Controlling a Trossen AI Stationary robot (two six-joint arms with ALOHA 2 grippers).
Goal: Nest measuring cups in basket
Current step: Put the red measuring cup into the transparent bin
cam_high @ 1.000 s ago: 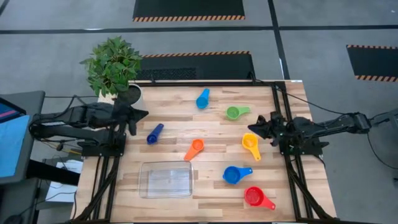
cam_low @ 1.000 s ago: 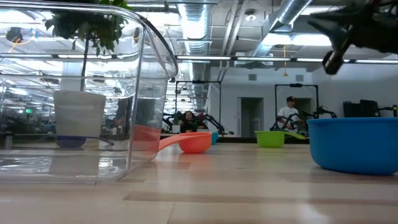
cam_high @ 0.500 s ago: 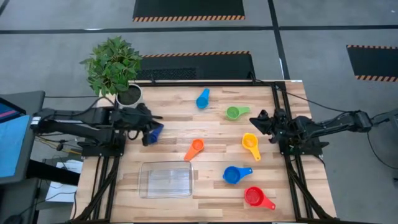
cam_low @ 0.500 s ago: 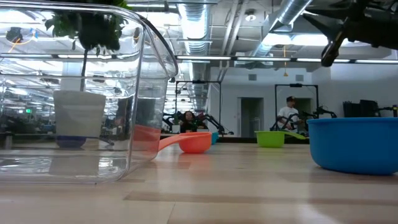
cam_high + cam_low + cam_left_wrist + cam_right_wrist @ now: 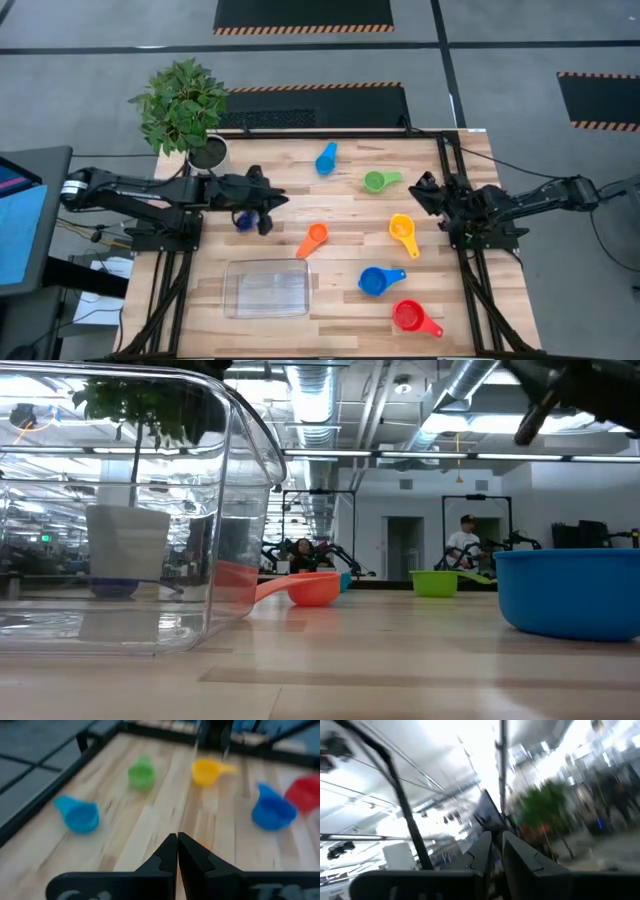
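The left gripper (image 5: 268, 208), fingers pressed together and empty, hovers beside the dark blue measuring cup (image 5: 243, 219); descending like this could knock it away. The right gripper (image 5: 418, 187) waits, partly open and empty.

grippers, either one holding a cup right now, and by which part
Neither. The left gripper is shut and empty above the table, over the dark blue cup. The right gripper is partly open and empty, near the table's right edge.

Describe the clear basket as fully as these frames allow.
The basket is a shallow rectangular tub of clear plastic with rounded corners, standing upright and empty on the wooden table, near its front edge. No cup or gripper touches it; the orange cup lies nearest, apart from it. In the low view the plant shows through its wall.
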